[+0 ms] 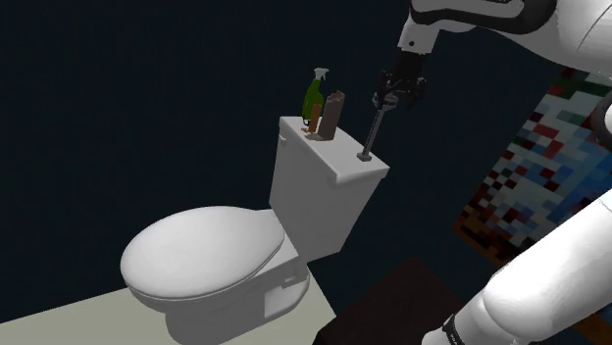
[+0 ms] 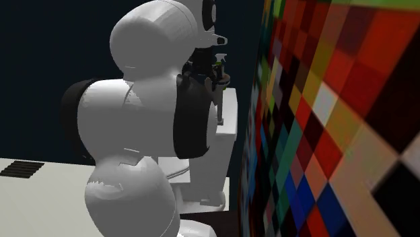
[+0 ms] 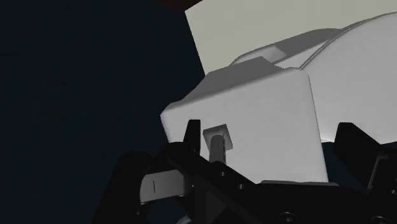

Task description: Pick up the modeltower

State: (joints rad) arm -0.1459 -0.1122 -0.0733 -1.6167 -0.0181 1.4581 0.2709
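On the toilet tank's lid (image 1: 343,165), near the end at the shoulder view's right, stands the tower (image 1: 373,132). It is a thin grey stick on a small square foot, and the foot sits flat on the lid. Its long side runs up and down, and its top points up at the gripper (image 1: 397,90). It leans a little toward the shoulder view's right.

Three more things share the lid, farther toward its other end. One is a green spray bottle (image 1: 314,96) with a pale top. Another is a tall brown block (image 1: 333,115), just beside the bottle, and the third is a small orange thing between them. All three stand apart from the tower and do not block the way down to it.

The toilet (image 1: 211,260) is smooth, white and round, with its seat lid shut. A pale floor (image 1: 59,319) lies under it. A wall of many colored squares (image 1: 535,186) stands close by the arm (image 1: 549,294).

The black gripper hangs right over the tower's top. In the wrist view its fingers (image 3: 191,137) stand wide apart. The tower is seen there from its top end, close to one finger, and nothing is squeezed between them.
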